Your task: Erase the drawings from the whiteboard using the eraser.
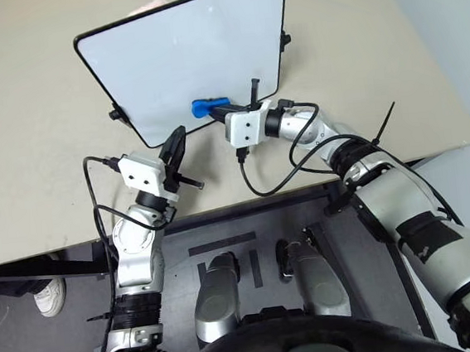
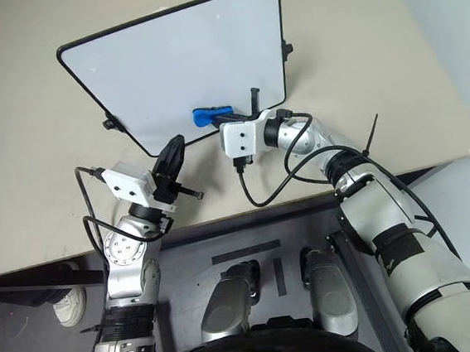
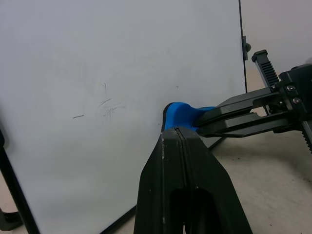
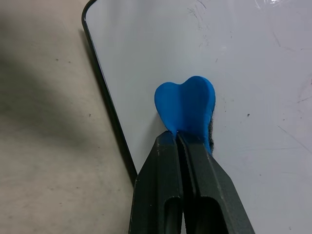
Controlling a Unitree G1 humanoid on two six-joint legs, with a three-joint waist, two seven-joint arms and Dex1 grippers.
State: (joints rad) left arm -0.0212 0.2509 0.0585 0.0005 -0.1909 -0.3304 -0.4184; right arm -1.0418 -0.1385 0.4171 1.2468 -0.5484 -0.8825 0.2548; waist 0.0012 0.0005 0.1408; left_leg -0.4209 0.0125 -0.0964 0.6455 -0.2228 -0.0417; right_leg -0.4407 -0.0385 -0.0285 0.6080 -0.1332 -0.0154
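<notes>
Nearest you, the left gripper [image 1: 178,141] sits clenched on nothing, just off the board's near corner; leave it there, clear of the wiping path. Just beyond it, the right gripper [image 1: 222,106] is clamped on the eraser [image 1: 203,107], which lies against the board [image 1: 198,55] close to its near edge.

The board's face looks almost clean: from the right wrist view you can make out only faint grey scratches and smudges towards the far side, and no red or blue drawing that I can tell. So the step in hand is most likely a finishing pass. Keep the eraser's flat felt side on the surface rather than its tip, press lightly so the tilted board does not slide on the bench [image 1: 32,145], and sweep away from the near edge towards those faint marks in overlapping strokes. Stay inside the black frame so the eraser does not catch it.

Count: two grippers, one eraser, one board, one bench.
</notes>
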